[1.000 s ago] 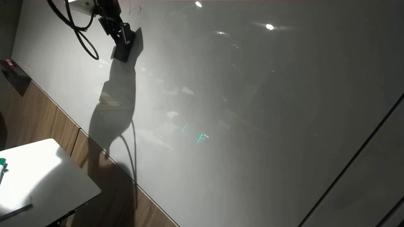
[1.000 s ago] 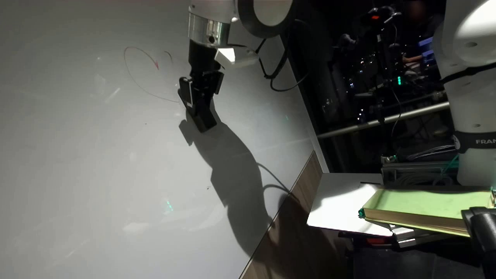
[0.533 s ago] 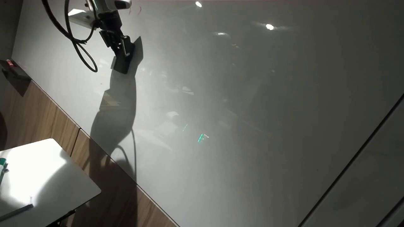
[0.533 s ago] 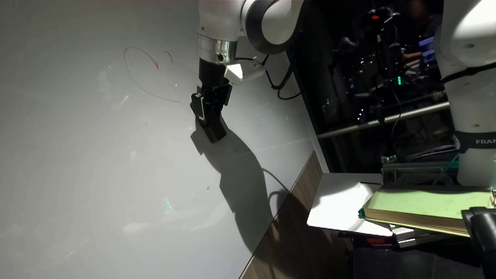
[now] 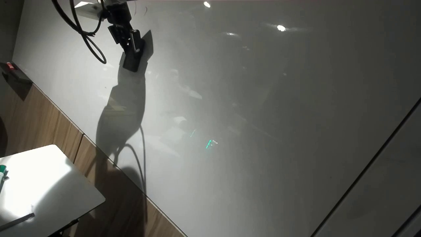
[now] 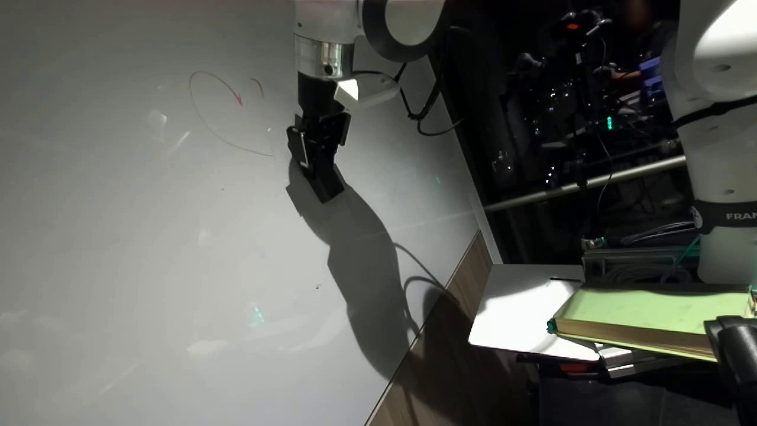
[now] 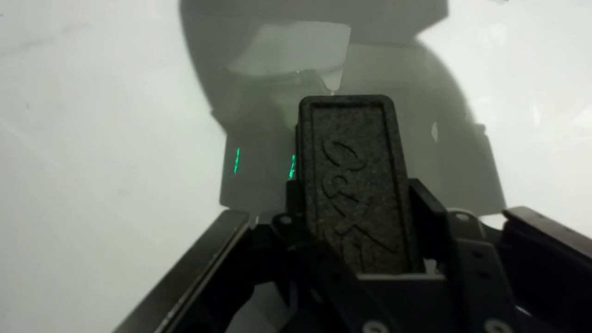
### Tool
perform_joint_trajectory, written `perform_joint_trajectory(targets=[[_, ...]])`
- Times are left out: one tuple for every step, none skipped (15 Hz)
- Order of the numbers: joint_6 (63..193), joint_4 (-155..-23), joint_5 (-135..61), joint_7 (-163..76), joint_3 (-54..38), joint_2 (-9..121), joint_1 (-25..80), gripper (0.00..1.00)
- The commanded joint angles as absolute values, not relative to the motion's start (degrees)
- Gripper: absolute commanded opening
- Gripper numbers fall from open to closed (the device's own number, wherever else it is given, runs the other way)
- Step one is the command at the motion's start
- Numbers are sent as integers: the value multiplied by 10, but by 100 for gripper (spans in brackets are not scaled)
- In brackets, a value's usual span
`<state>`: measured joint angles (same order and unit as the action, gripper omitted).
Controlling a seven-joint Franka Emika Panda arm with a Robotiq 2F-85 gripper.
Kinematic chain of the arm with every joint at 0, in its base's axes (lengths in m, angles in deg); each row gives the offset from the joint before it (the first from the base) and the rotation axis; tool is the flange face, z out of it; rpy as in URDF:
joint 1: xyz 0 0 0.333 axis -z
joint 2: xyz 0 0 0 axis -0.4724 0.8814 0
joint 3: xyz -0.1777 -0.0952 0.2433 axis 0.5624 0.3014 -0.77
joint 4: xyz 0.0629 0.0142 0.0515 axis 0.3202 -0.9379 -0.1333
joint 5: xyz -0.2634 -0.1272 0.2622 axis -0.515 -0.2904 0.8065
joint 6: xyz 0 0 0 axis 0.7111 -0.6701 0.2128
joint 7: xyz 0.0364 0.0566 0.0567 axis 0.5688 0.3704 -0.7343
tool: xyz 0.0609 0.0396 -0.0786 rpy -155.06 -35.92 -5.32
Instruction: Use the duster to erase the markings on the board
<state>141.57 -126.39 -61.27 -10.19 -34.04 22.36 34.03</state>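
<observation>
The duster is a dark oblong block in the wrist view (image 7: 354,162), and it shows in both exterior views (image 5: 132,62) (image 6: 327,184). My gripper (image 7: 355,199) is shut on its sides, with one finger on each side. In an exterior view, my gripper (image 6: 316,157) holds the duster low at the board (image 6: 148,236); I cannot tell whether it touches. The markings are a thin red curve (image 6: 239,99) and a short arc (image 6: 258,86), up and left of the duster. Small parts of the markings (image 5: 146,11) show at the top edge in an exterior view.
A small white tabletop (image 5: 49,184) stands below the board, with a green-capped marker (image 5: 2,169). A green book-like block (image 6: 650,310) lies by the tabletop. Cables (image 5: 88,36) hang from the wrist. Wood panelling (image 5: 42,115) borders the board's lower edge.
My gripper with the duster moved down along the board, then partly back up, ending slightly to the right in both exterior views. The red curve and arc look the same.
</observation>
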Motion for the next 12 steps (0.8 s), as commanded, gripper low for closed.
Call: perform_joint_trajectory(targets=[[1390,-1179,-611,-126,-308,218,330,31],[1379,-1168,-610,-126,-307,210,326,31],[1367,-1153,-607,-127,-306,204,322,31],[1354,-1136,-604,-129,-306,199,319,31],[1344,-1111,-604,-130,-307,203,319,31],[1326,-1085,-602,-129,-315,203,316,31],[1319,-1070,-602,-128,-318,203,314,31],[1312,-1054,-603,-123,-323,207,312,31],[1310,-1044,-603,-121,-325,209,308,31],[1311,-1037,-606,-113,-333,213,305,31],[1313,-1035,-608,-106,-340,216,302,31],[1316,-1036,-611,-100,-347,219,300,31]])
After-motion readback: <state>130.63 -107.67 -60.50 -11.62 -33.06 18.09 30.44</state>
